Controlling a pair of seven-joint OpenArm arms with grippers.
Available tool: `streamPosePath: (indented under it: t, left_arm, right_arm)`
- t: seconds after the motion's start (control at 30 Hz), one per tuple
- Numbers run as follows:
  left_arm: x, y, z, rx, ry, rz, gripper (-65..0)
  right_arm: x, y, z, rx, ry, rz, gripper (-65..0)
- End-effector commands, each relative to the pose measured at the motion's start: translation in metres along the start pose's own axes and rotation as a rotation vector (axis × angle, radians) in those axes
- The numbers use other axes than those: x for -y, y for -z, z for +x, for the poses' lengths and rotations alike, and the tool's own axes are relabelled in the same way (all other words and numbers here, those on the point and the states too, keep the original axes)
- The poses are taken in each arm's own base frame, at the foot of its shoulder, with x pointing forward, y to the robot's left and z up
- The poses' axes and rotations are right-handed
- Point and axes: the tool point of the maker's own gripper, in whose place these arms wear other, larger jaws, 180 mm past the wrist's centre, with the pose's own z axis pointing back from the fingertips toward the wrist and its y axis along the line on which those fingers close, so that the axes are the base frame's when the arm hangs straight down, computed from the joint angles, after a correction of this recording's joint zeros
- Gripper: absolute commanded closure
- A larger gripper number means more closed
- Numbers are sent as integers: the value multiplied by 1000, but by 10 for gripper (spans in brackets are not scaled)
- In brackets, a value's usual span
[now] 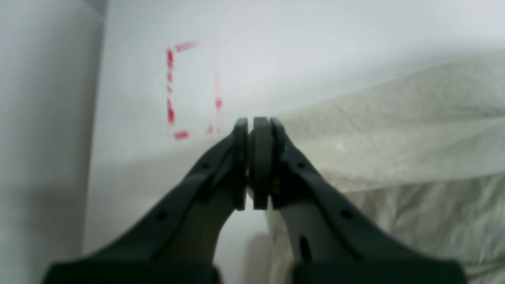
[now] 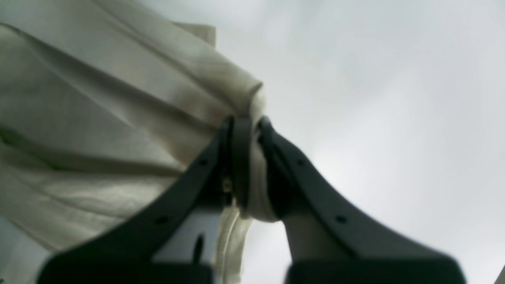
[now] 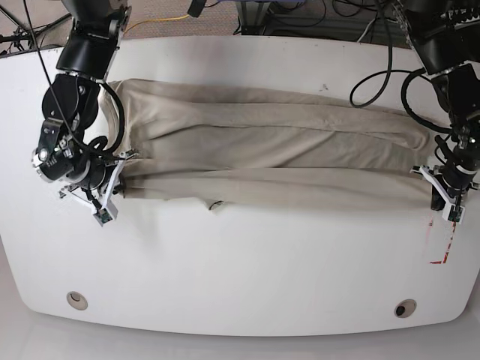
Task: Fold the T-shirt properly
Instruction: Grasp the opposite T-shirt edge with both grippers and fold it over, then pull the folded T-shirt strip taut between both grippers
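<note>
The right end effector point(image 2: 252, 130) is clamped on a bunched edge of the T-shirt point(image 2: 118, 118); in its wrist view a roll of khaki cloth is squeezed between the two dark fingers point(image 2: 238, 157) and hangs out beneath them. In the base view this arm reaches down from the far left corner of the white bench point(image 3: 240, 262), its wrist bent so the end effector sits at the shirt's left end, just off the cloth's near edge.

The left end effector point(image 1: 256, 130) has its jaws pressed together. Its wrist view shows the pads meeting with only a sliver of pale material between them, so whether cloth is actually pinched cannot be told; the T-shirt lies immediately to its right. This arm comes down from the far right corner, end effector at the shirt's right end, beside red tape marks point(image 3: 442, 244) on the bench.

The T-shirt lies stretched lengthwise across the bench between the two end effectors, folded into a long band with lengthwise creases.
</note>
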Motion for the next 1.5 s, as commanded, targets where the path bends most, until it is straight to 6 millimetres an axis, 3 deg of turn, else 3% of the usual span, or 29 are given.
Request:
streamPosePath:
  t: [0.0, 0.33, 0.43, 0.57, 0.67, 0.97, 1.2, 1.47]
  left_arm:
    - [-10, -7, 14, 51, 15, 24, 0]
    - [-22, -28, -30, -82, 27, 26, 0]
    - [-33, -37, -46, -138, 1, 60, 0]
    - [-41, -42, -54, -154, -14, 82, 0]
    - [-37, -48, -68, -194, -5, 76, 0]
    - [-30, -72, -80, -276, 70, 90, 0]
    - [-16, -76, -101, -324, 57, 63, 0]
    - [-9, -84, -120, -372, 65, 46, -1]
  right_arm:
    - [4, -15, 12, 44, -35, -37, 0]
    - [-14, -26, -30, 2, 21, -30, 0]
    - [-17, -28, -43, 0, 53, -1, 0]
    - [-30, -28, -52, 8, 77, 55, 0]
    - [-40, -29, -61, 1, 86, 86, 0]
    - [-43, -41, -77, -16, 94, 68, 0]
    - [-51, -41, -92, -51, 103, 83, 0]
    - [-64, -42, -114, -100, 120, 112, -94]
